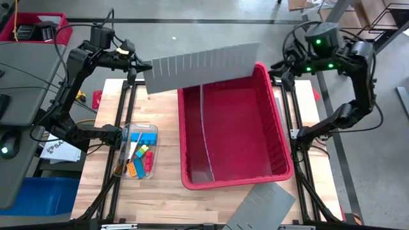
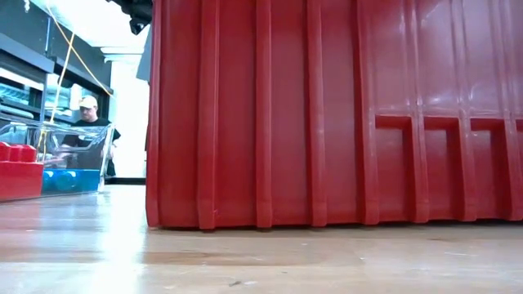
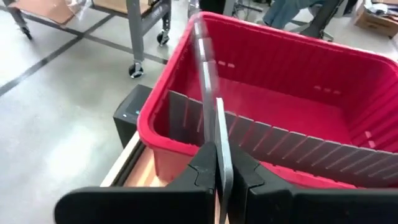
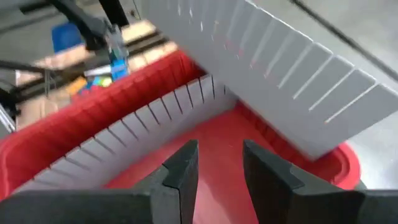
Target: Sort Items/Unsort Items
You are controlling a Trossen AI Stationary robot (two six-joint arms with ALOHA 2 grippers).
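A long grey slotted divider panel [image 1: 204, 67] hangs over the far rim of the large red bin [image 1: 275, 128], with my left gripper [image 1: 137, 64] shut on its left end. A second slotted divider [image 4: 124, 137] stands on edge inside the bin. My right gripper [image 4: 221, 162] hovers open over the bin's far right corner, just short of the panel's right end, with nothing between its fingers. The items, coloured blocks [image 1: 142, 156], lie in a clear container [image 1: 128, 131] left of the bin; the low view shows red and blue blocks [image 2: 24, 175] there. My left gripper pinches the grey panel's left end [image 3: 222, 155] between its two fingers, one on each face. The fingers [image 3: 202, 165] come from the table's left, slanting slightly down, along the panel's length. The panel is tilted and reaches out over the bin; I cannot tell whether its free end touches the rim.
A third grey slotted panel [image 1: 262, 207] lies flat at the table's near edge, in front of the bin. The bin's wall fills most of the low view. A person [image 2: 86, 122] sits beyond the table's left side. Bare wood shows near the front left.
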